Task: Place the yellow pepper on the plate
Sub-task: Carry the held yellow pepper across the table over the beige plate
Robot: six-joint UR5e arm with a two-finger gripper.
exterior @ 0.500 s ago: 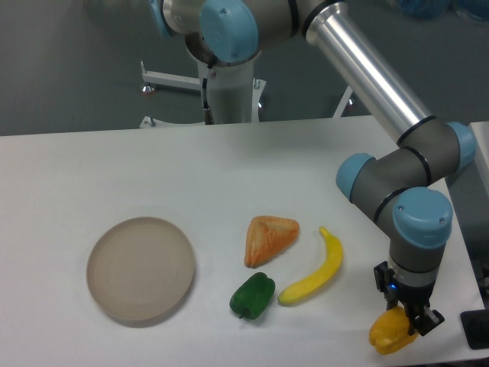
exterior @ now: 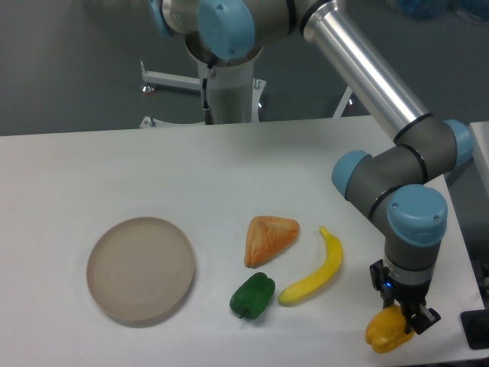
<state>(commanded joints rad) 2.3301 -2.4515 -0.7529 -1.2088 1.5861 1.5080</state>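
The yellow pepper (exterior: 387,332) is a small lumpy yellow-orange toy at the front right of the white table. My gripper (exterior: 403,319) points down over it and is shut on it; the dark fingers grip its upper right side. Whether the pepper touches the table cannot be told. The plate (exterior: 140,267) is round, flat and beige-tan, at the front left, with nothing on it. It is far to the left of the gripper.
Between plate and gripper lie a green pepper (exterior: 252,295), an orange wedge-shaped pastry (exterior: 269,238) and a long curved yellow banana (exterior: 315,269). The table's right edge and a dark object (exterior: 477,329) are close beside the gripper. The arm's base stands at the back.
The gripper and the yellow pepper have shifted slightly to the left together. Nothing else has moved.
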